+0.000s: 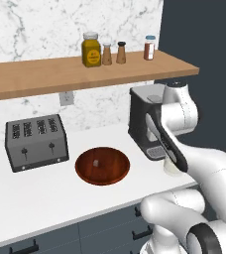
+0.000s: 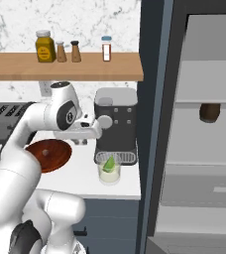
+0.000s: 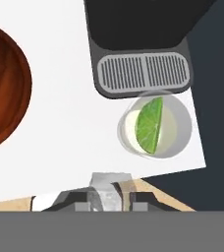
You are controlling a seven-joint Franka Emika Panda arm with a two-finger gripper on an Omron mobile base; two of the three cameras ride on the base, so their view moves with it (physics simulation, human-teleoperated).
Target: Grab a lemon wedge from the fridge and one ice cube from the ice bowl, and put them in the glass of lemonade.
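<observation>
the lemon wedge [image 3: 150, 125] sits in the glass of lemonade [image 3: 154, 124], which stands on the white table [image 1: 45, 193] right in front of the coffee machine [image 2: 116, 124]. the gripper [image 3: 104, 196] hangs above the table edge, near the glass, its jaws drawn narrow on a pale ice cube [image 3: 105, 189]. the ice bowl [image 1: 102, 165] rests to the left of the glass, between the toaster [image 1: 35, 142] and the coffee machine. the fridge [image 2: 204, 129] stands open on the right, shelves showing.
</observation>
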